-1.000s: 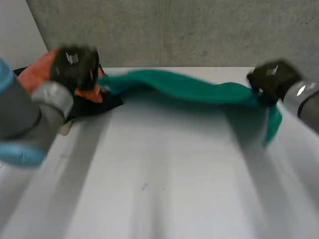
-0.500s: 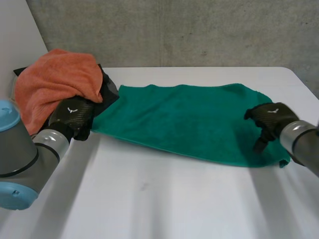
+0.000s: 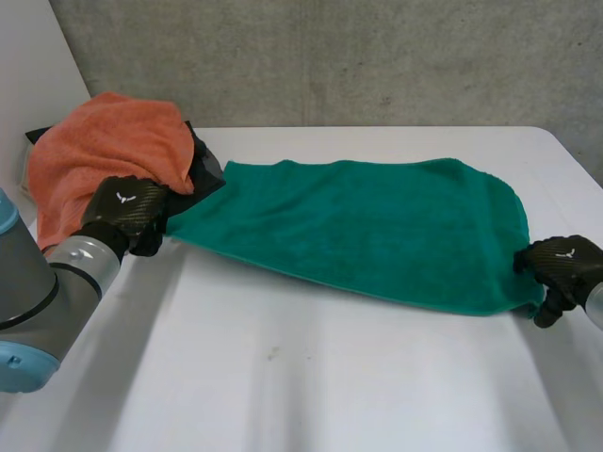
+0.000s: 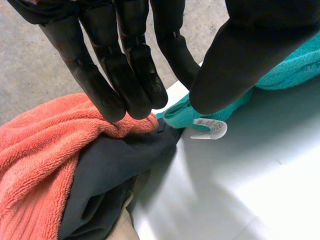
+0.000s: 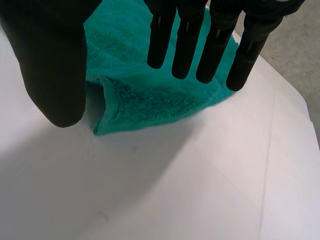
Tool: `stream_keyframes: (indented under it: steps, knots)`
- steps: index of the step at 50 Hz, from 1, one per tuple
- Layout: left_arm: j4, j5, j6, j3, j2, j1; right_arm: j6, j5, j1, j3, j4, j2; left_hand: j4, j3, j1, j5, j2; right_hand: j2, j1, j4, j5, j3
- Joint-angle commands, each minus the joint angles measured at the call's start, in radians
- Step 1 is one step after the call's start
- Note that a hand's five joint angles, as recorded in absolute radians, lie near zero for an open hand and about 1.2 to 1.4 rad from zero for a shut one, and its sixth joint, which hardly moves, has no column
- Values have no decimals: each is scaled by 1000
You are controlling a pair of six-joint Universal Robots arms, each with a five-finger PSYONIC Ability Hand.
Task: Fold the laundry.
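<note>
A green towel (image 3: 358,226) lies spread flat across the far half of the white table (image 3: 301,377). My left hand (image 3: 127,212) is at its left corner. In the left wrist view the thumb closes against the straight fingers (image 4: 125,75), and the towel's corner (image 4: 180,116) with a white label (image 4: 210,129) comes out just below them. My right hand (image 3: 561,264) is just off the towel's near right corner. Its fingers (image 5: 210,45) are straight and spread from the thumb, hovering over the folded-up corner (image 5: 150,100) and holding nothing.
A heap of laundry sits at the table's far left: an orange towel (image 3: 104,151) over a dark garment (image 3: 203,169), right beside my left hand. A grey wall runs behind the table. The table's right edge lies close to my right hand.
The green towel, held stretched in the air by both hands a second ago, now lies flat on the table. My right hand has let go and slid off the towel's right corner.
</note>
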Motion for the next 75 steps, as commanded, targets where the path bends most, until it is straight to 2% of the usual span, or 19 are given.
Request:
stream_keyframes:
  steps: [1,6,11,17,18,21,22,27,30,33,39,45,53,61,65,70,73,74,75]
  knots:
    - [-1,-4,-3,-3,1,0,85,0,21,-11,-58,43,198,205,239,220,196,230,232,229,222,230]
    - [-13,-5,-3,-11,16,3,122,10,19,-19,-140,57,198,205,239,220,196,846,848,845,838,846]
    - [-59,-7,6,-26,48,9,120,21,18,-27,-118,41,198,205,239,220,196,874,876,873,866,874]
    - [-257,-1,84,-83,168,45,-30,23,-27,-60,193,-75,198,205,239,220,196,874,876,873,866,874]
    - [-336,-1,132,-103,208,51,-101,23,-51,-75,306,-87,198,205,239,220,196,874,876,873,866,874]
    - [-470,-7,224,-135,263,57,-226,27,-93,-102,480,-98,198,205,239,220,196,874,876,873,866,874]
    - [-563,-5,299,-158,292,57,-321,39,-117,-115,583,-103,198,205,239,220,196,874,876,873,866,874]
    - [-762,5,497,-207,319,60,-542,75,-137,-137,735,-109,198,205,239,220,196,874,876,873,866,874]
    - [-737,1,534,-183,285,29,-559,116,-105,-169,691,-86,198,205,239,220,196,874,876,873,866,874]
    - [-676,-22,500,-128,216,-14,-533,144,-72,-207,631,-40,198,205,239,220,196,874,876,873,866,874]
    - [-532,-156,396,96,-5,-83,-428,205,10,-339,483,70,198,205,239,220,196,874,876,873,866,874]
    - [-426,-260,353,386,-207,-116,-276,198,54,-433,288,147,198,205,239,220,196,874,876,873,866,874]
    - [-326,-281,371,676,-416,-150,-177,175,97,-534,-28,276,198,205,239,220,196,874,876,873,866,874]
    - [-297,-317,437,895,-583,-182,-177,175,139,-644,-211,411,198,205,239,220,196,874,876,873,866,874]
    - [-303,-335,444,968,-637,-192,-171,190,157,-717,-239,475,198,205,239,220,196,874,876,873,866,874]
    - [-303,-355,422,965,-653,-204,-171,201,177,-764,-179,532,198,205,239,220,196,874,876,873,866,874]
    - [-303,-349,401,940,-630,-212,-165,196,176,-755,-167,523,-170,-163,-130,-148,-172,874,876,873,866,874]
    - [-300,-343,384,914,-608,-213,-164,196,174,-748,-170,519,-328,-321,-288,-306,-330,783,785,783,775,783]
    - [-297,-338,373,902,-594,-213,-162,196,174,-746,-171,517,-382,-375,-342,-360,-384,785,787,785,777,785]
